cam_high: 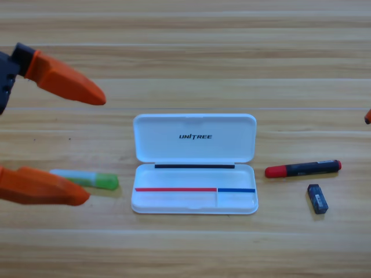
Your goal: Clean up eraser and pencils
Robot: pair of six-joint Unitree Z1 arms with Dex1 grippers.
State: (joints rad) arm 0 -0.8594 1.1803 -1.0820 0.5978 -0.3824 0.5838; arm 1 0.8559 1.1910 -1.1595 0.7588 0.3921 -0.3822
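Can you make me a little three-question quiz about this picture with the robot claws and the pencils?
1. True or false: the white case lies open.
2. Which lies nearest the eraser? A) black-and-red pencil B) green pencil C) left gripper
3. Fill in: the green pencil lies to the case's ____.

Key: 1 true. 2 A. 3 left; the left gripper's jaws stand wide apart there. The right gripper only peeks in at the right edge.

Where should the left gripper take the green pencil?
Probably mid-barrel. The green pencil lies flat, running left to right, just left of the case. The left gripper, its jaws wide open, is still high above the table, the lower jaw covering its left part. Move over it and come down, jaws closing across the barrel.
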